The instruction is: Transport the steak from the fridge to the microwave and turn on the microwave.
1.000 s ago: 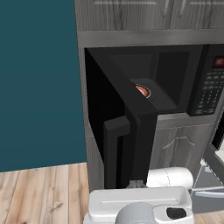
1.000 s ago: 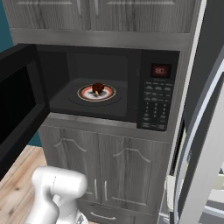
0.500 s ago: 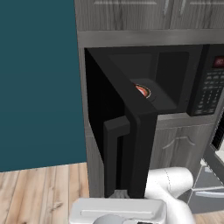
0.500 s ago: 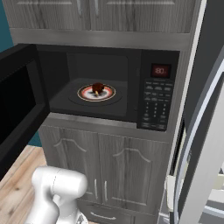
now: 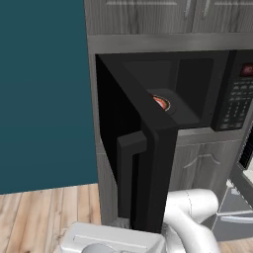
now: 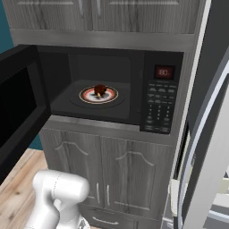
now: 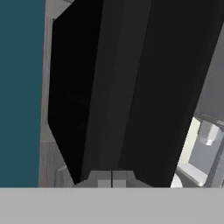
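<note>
**A:** Lighting's flat and even, typical render, no obvious lamp or glare. The microwave (image 6: 112, 89) cavity is dim but the plate (image 6: 99, 95) inside reads fine.

**B:** Yeah, soft all over, a bit blocky. In the hand view the microwave door (image 7: 131, 87) is near-black with hardly any shading, and there's no edge warping.

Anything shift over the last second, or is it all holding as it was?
Only the arm moved: in the left base view its white body swung leftward and lower across the bottom of the picture. The microwave door stayed wide open, and the steak stayed on its plate inside.
</note>
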